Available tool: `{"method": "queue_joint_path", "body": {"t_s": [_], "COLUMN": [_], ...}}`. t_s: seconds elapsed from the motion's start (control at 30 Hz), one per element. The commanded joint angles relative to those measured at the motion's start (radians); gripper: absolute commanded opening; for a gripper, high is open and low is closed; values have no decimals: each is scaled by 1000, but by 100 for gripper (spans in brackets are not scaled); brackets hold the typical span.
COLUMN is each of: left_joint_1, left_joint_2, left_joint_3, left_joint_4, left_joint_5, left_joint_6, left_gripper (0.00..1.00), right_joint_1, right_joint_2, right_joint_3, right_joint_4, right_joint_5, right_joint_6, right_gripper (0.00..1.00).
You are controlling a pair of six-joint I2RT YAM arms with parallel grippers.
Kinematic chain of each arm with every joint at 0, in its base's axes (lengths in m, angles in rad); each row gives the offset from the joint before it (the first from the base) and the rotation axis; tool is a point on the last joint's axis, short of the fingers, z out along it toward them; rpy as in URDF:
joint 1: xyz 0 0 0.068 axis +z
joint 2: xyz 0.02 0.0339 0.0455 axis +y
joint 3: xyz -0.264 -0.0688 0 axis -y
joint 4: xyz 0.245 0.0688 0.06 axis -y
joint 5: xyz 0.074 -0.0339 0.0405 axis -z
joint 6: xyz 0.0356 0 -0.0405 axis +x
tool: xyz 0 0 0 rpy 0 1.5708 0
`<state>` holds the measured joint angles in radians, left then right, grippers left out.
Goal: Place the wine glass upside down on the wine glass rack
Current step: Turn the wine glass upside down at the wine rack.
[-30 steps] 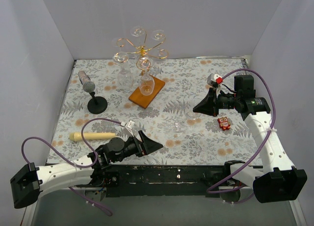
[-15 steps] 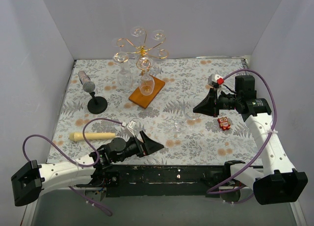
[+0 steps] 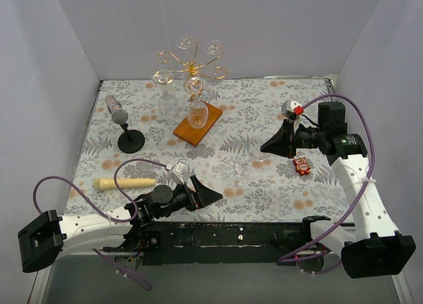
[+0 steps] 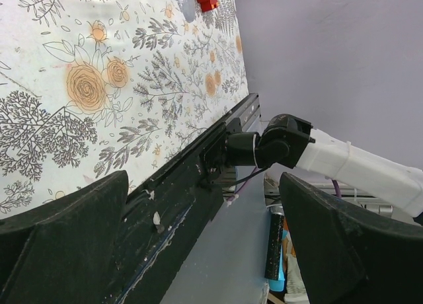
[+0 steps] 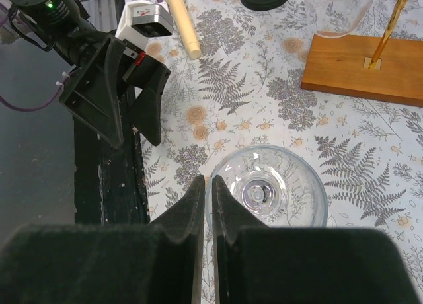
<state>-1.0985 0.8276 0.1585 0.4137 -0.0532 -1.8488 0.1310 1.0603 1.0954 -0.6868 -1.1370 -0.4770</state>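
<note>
Right wrist view lets us look straight into the wine glass (image 5: 268, 188), its rim pinched between the nearly closed fingers of the right end effector (image 5: 207, 180). From above, that glass is only a faint shape above the counter (image 3: 277, 106) between the arms. We count five more glasses (image 3: 196, 115) hanging on the wine glass rack (image 3: 192, 68). The left end effector (image 3: 208, 193) is spread wide.

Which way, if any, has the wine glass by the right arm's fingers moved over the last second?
No. Seen from above, the wine glass keeps its place beside the small red figure.
</note>
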Motion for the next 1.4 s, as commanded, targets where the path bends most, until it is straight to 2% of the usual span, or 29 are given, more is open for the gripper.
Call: {"method": "queue_joint_path", "body": {"t_s": [0.0,0.7,0.97,1.0,1.13,1.37], "left_joint_1": [-11,-18,-20,-20,-18,-15], "left_joint_2": [22,194,372,401,482,533], "left_joint_3": [24,44,171,185,196,214], "left_joint_4": [46,233,263,267,344,369], "left_joint_5": [-36,-135,-191,-192,-194,-215], "left_joint_6": [7,-30,-62,-78,-142,-164], "left_gripper": [98,98,98,97,81,71], "right_joint_1": [-2,-2,-2,-4,-2,-2], "right_joint_2": [-36,-33,-28,-29,-34,-40], "right_joint_3": [35,46,32,32,31,15], "right_joint_4": [23,35,67,69,72,87], "right_joint_5": [-69,-121,-155,-158,-165,-184], "right_joint_6": [-3,31,63,64,69,84], "right_gripper": [1,1,1,1,1,1]}}
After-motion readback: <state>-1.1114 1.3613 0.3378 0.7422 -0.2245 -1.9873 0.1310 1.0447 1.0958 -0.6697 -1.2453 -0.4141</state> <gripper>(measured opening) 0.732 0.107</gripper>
